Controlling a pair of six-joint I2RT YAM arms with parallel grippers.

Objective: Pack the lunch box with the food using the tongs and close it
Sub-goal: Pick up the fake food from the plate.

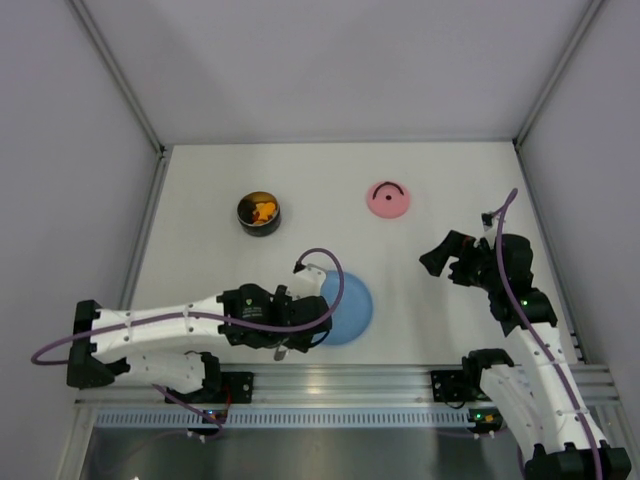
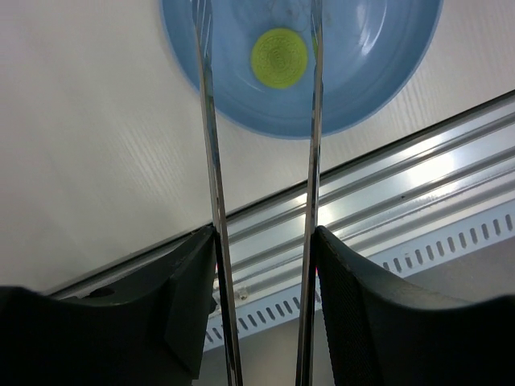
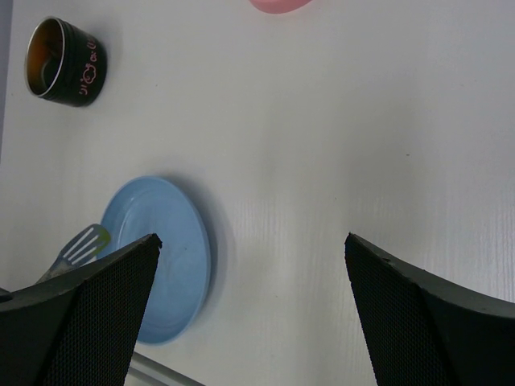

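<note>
The lunch box (image 1: 259,213) stands open at the back left, a dark-walled steel cup with orange food inside; the right wrist view shows the lunch box (image 3: 64,52) from the side. Its pink lid (image 1: 388,199) lies apart to the right. My left gripper (image 1: 300,325) (image 2: 265,233) holds the tongs (image 2: 211,161), pressing on both silver arms, which stay spread. The arms reach over a blue plate (image 2: 370,64) and straddle a round yellow-green food piece (image 2: 279,58) on it. A slotted tongs tip (image 3: 80,248) shows at the plate's edge. My right gripper (image 1: 455,260) (image 3: 252,241) hovers open and holds nothing.
The blue plate (image 1: 352,312) sits near the table's front edge, just beyond the aluminium rail (image 1: 340,380) that carries the arm bases. White walls enclose the table on the left, back and right.
</note>
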